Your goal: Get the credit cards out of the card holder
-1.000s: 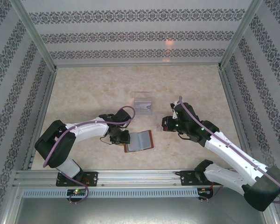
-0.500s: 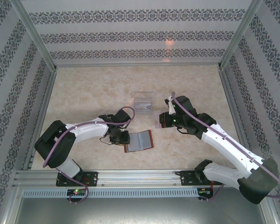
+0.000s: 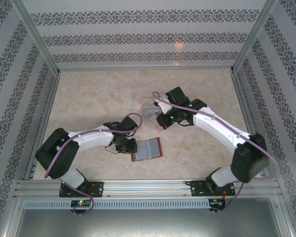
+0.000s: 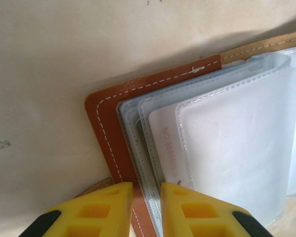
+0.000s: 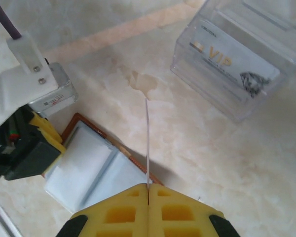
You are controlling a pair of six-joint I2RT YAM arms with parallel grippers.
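Observation:
The card holder (image 3: 148, 149) lies open on the table, brown leather outside, pale pockets up. My left gripper (image 3: 130, 146) is shut on its left edge; the leather rim and pocket edges (image 4: 138, 163) sit between the yellow fingers (image 4: 111, 205). A white credit card (image 4: 164, 136) is still tucked in a pocket. My right gripper (image 5: 148, 190) hangs above the table beyond the card holder (image 5: 91, 168), shut on a thin white credit card (image 5: 147, 143) seen edge-on. From above, that right gripper (image 3: 161, 121) hovers just in front of the clear box.
A clear plastic box (image 3: 151, 109) stands at the table's middle, with a VIP card (image 5: 227, 61) inside it. Patterned walls and metal posts ring the table. A rail runs along the near edge (image 3: 148, 186).
My right arm has swung left and toward the back, carrying the card from beside the card holder to near the clear box. The left arm and card holder have stayed put.

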